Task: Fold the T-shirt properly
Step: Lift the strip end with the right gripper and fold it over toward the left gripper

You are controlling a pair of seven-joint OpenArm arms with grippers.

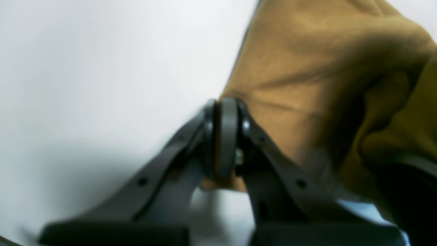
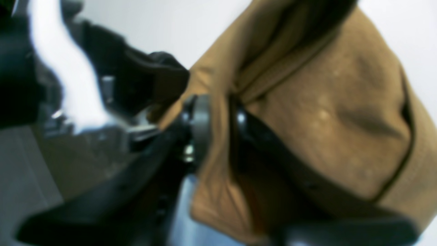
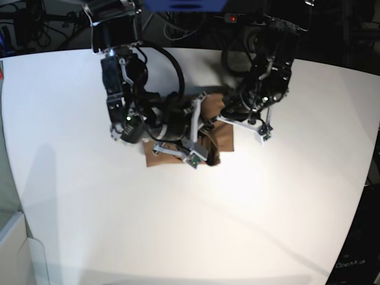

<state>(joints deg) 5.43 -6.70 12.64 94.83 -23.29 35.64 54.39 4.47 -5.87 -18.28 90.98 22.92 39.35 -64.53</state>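
The T-shirt [image 3: 222, 135] is a tan-brown bundle, folded small and creased, lying near the middle of the white table [image 3: 190, 225] between the two arms and largely hidden beneath them. In the right wrist view its layers bunch in soft rolls with a seamed edge showing. The left gripper [image 1: 223, 136] has its jaws pressed together, a sliver of tan cloth showing just below them. The right gripper [image 2: 218, 126] stands slightly parted with a fold of the T-shirt running between its jaws. Both arms bend low over the cloth, wrists angled inward towards each other
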